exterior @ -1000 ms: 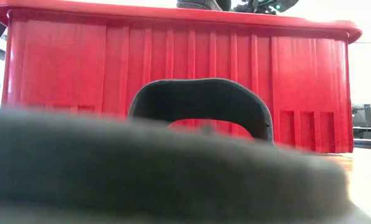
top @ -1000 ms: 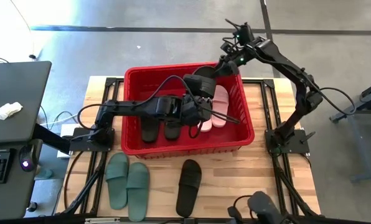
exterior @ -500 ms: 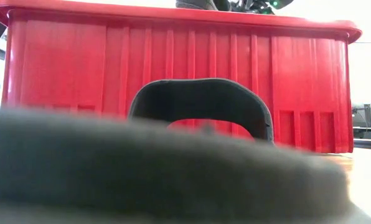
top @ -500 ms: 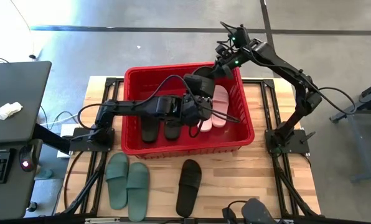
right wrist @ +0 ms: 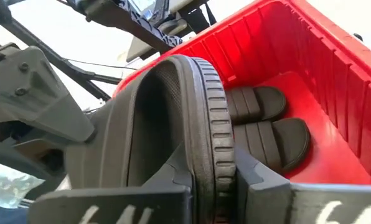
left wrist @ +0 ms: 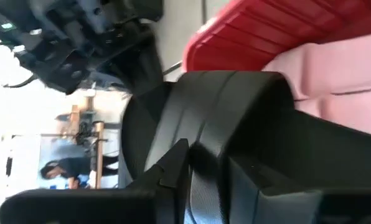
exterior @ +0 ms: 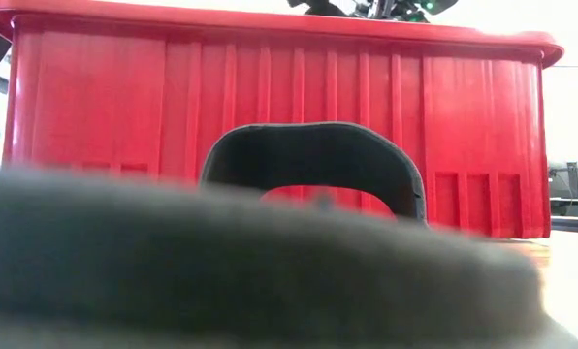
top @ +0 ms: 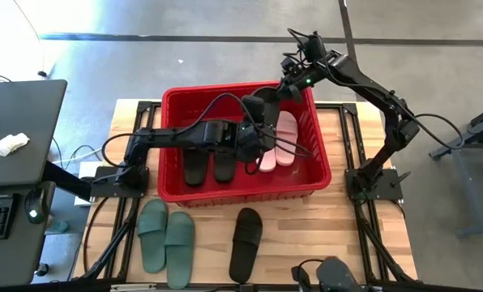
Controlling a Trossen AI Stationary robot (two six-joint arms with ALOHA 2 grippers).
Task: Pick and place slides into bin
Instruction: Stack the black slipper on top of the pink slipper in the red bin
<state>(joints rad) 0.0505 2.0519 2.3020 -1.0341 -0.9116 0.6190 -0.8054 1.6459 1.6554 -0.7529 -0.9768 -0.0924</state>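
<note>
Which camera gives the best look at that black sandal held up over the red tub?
The right wrist view: the held black sandal fills it, edge-on over the bin. The high view shows it small, the left wrist view only a close piece, the low view nothing.

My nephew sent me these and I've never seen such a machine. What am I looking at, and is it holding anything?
Two dark robot arms work at a wooden table. One picture looks straight down, one looks level across the tabletop, and two come from cameras on the arms' wrists. A large red plastic bin already holds a pair of black foam slides and a pale pink pair. Over the bin, the right gripper is shut on the edge of another black foam slide, while the left gripper is at that same slide. A sage green pair and one lone black slide wait on the table.
</note>
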